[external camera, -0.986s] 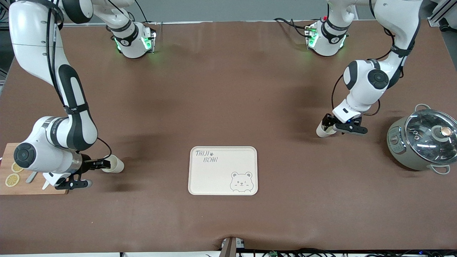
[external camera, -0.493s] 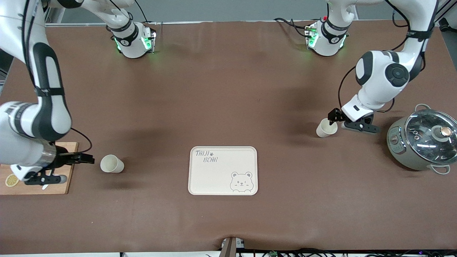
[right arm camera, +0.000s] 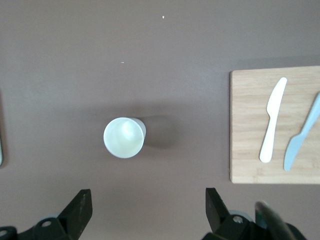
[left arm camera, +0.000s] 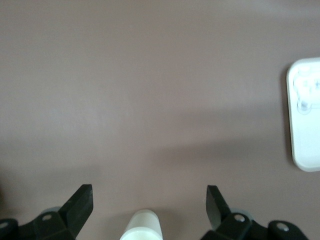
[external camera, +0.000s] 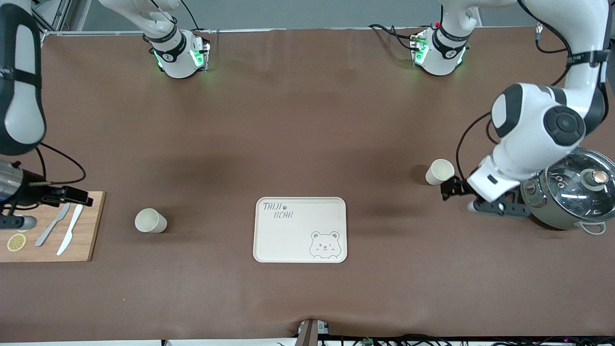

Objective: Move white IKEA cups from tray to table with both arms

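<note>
Two white cups stand upright on the brown table, both outside the cream bear tray (external camera: 288, 240). One cup (external camera: 150, 220) is toward the right arm's end, the other cup (external camera: 439, 171) toward the left arm's end. My right gripper (external camera: 79, 196) hangs open and empty over the cutting board, apart from its cup (right arm camera: 124, 137). My left gripper (external camera: 456, 192) is open and empty beside the pot, close to its cup (left arm camera: 143, 226) without touching it. In the left wrist view its cup shows at the bottom edge between the open fingers; the right gripper has only table between its fingers.
A steel pot with a glass lid (external camera: 571, 192) stands at the left arm's end, right by the left wrist. A wooden cutting board (external camera: 91, 240) with two knives (external camera: 69, 229) and lemon slices (external camera: 16, 241) lies at the right arm's end.
Both grippers let go of their cups and drew back, the right one out over the cutting board, the left one toward the pot. The cups stay where they were set.
</note>
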`<act>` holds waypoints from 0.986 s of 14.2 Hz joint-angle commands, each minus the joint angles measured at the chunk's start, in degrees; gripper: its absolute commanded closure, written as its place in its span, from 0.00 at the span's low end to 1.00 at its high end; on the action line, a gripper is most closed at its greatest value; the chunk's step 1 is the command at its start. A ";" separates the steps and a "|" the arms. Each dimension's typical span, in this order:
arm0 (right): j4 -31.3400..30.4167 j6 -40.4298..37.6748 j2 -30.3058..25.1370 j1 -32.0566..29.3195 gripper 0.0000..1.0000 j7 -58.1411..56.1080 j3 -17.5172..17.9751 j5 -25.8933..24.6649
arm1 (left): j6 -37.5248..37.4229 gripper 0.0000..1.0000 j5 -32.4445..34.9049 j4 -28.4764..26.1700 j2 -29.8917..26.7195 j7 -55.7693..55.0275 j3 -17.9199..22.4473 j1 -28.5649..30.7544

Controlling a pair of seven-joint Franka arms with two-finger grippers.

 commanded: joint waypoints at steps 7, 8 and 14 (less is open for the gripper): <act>1.20 -9.92 -10.54 -0.36 0.00 4.42 0.47 -1.15 | -31.13 0.00 1.56 26.58 0.40 -1.06 0.00 1.79; 2.43 -10.99 -10.64 -0.53 0.00 4.50 0.39 -1.15 | -32.71 0.00 -0.10 25.71 -3.64 -0.53 0.18 3.37; 12.01 -23.45 -10.64 -0.89 0.00 10.38 -0.05 -3.17 | -45.99 0.00 0.92 25.08 -12.99 7.03 0.27 4.61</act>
